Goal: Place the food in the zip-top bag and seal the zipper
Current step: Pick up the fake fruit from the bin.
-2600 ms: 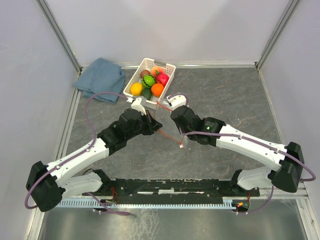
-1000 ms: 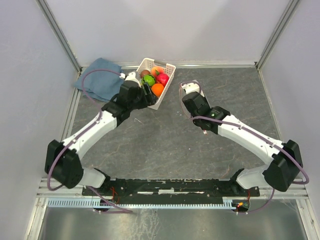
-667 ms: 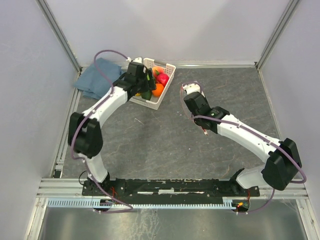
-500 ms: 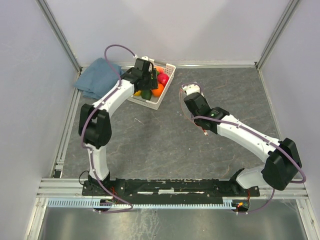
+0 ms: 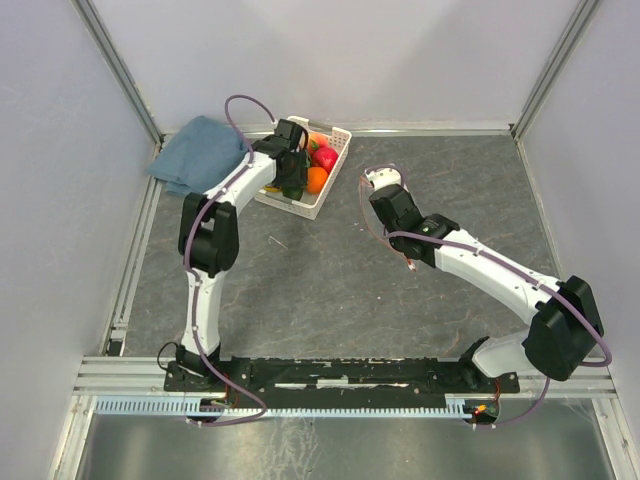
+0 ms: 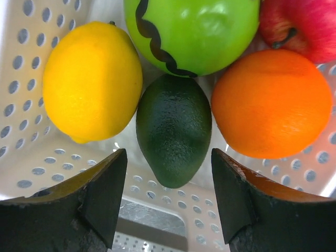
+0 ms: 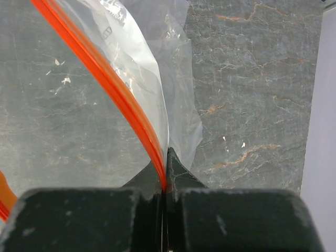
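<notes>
While our right claw (image 7: 166, 181) pinches the zipper (image 7: 106, 79) of the zip-top bag (image 7: 144, 63), our left claw (image 6: 168, 160) hangs spread — the dark green fruit (image 6: 173, 131) lies between its fingers (image 6: 100, 194). Picking begins, we judge; next, lower and close.

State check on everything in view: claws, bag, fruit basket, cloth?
Left claw: open, straddling the dark green toy avocado.
Right claw: shut on the orange-red zipper strip.
Clear plastic zip-top bag: held, no food visible inside.
White perforated plastic basket: holds toy fruit.
Blue cloth: rumpled.
</notes>
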